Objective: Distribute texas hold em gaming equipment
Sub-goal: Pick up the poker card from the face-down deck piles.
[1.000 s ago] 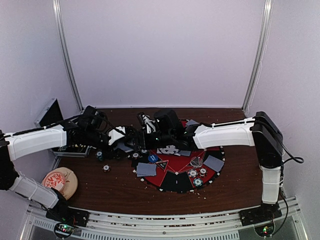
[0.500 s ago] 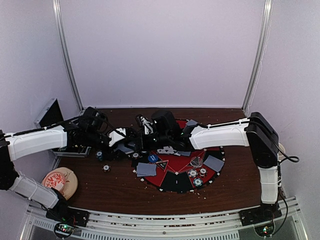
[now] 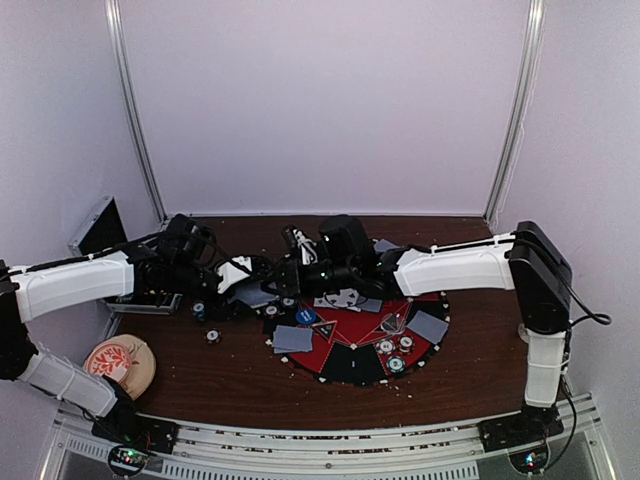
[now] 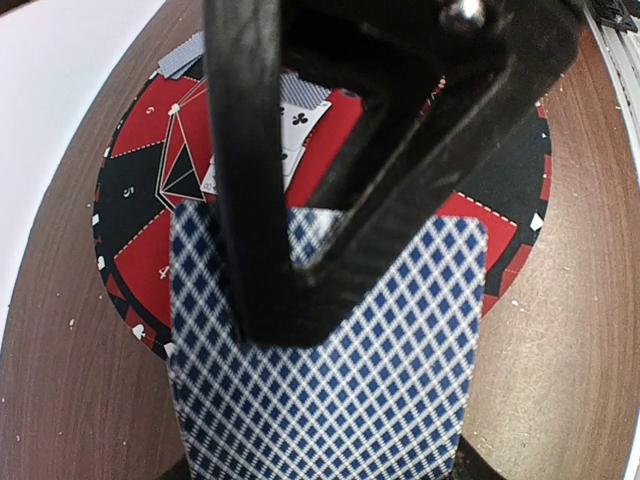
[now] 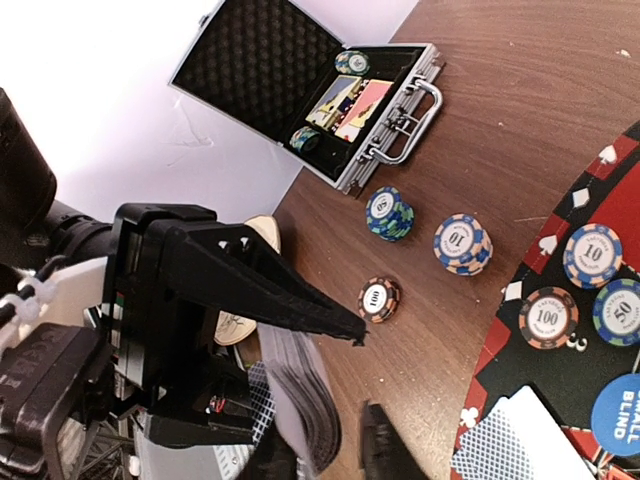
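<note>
Left gripper [image 4: 290, 320] clenched on card deck [image 4: 330, 400], just off the mat's [image 3: 355, 365] left rim. Right gripper [image 5: 328, 455] jaws straddle the deck's edge; can't tell if they're pinching. Chip stacks [image 5: 462, 243] beside the same rim.

Right wrist view, on the bare table at centre: reddish chip [image 5: 379, 298] marked "100"; blue-and-orange chip [image 5: 462, 243] marked "10"; teal stack [image 5: 388, 213], numeral not legible.

Right edge, on the mat [image 5: 556, 372]: blue chip [image 5: 593, 255] marked "10", brown chip [image 5: 548, 318] marked "100", teal chip [image 5: 620, 313] marked "50".

Lower right corner: blue disc [image 5: 618, 415] lettered "SMALL BLIND".

Left wrist view, upper centre: white card face [image 4: 300, 120] bears a club sign. At upper left, small white numerals on the mat read as "6" and "5".
</note>
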Controlling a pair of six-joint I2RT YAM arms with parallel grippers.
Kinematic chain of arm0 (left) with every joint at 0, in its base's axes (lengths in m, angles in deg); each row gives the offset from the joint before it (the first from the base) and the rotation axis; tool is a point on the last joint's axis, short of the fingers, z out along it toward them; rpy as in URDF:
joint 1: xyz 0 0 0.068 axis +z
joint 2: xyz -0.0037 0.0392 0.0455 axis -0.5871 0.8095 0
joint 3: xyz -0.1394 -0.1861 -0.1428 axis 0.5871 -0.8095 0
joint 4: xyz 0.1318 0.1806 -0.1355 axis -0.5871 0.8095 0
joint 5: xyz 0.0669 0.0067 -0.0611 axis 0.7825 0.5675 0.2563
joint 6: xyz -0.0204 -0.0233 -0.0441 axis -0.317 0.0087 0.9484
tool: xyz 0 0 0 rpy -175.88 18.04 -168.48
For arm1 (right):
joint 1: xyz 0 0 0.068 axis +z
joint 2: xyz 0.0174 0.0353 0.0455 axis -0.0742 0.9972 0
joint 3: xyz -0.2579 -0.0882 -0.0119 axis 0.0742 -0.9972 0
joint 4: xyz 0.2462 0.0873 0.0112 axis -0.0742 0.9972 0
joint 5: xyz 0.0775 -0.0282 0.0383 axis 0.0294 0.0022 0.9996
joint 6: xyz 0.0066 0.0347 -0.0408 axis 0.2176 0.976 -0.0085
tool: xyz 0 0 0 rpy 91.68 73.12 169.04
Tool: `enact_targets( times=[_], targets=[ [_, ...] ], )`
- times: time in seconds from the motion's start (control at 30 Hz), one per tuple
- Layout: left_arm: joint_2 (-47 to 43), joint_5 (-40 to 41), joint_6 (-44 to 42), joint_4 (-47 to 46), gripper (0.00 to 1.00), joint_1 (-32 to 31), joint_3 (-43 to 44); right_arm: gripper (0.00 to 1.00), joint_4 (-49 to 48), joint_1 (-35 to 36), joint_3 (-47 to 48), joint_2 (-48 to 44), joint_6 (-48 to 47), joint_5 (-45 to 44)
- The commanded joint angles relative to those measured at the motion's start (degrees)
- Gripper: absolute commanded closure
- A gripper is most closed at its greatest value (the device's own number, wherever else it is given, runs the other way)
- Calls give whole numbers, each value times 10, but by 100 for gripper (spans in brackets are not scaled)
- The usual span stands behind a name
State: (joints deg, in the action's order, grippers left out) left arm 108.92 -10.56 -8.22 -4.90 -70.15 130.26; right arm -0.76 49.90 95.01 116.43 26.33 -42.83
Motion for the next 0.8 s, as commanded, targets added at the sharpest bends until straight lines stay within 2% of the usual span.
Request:
enact_targets(
  times=[0.0,0.37,0.77],
  targets=[
    [-4,-14,-6,-18,46,-2,1,70,-12,-11,-22,-38,11,13],
    [-4,-13,-5,-19,46,-1,1,71,-43,10,-23,-27,29,31],
    [-7,-13,-5,-19,46,-1,0,88,-42,17,-20,-23,37,31]
  ],
)
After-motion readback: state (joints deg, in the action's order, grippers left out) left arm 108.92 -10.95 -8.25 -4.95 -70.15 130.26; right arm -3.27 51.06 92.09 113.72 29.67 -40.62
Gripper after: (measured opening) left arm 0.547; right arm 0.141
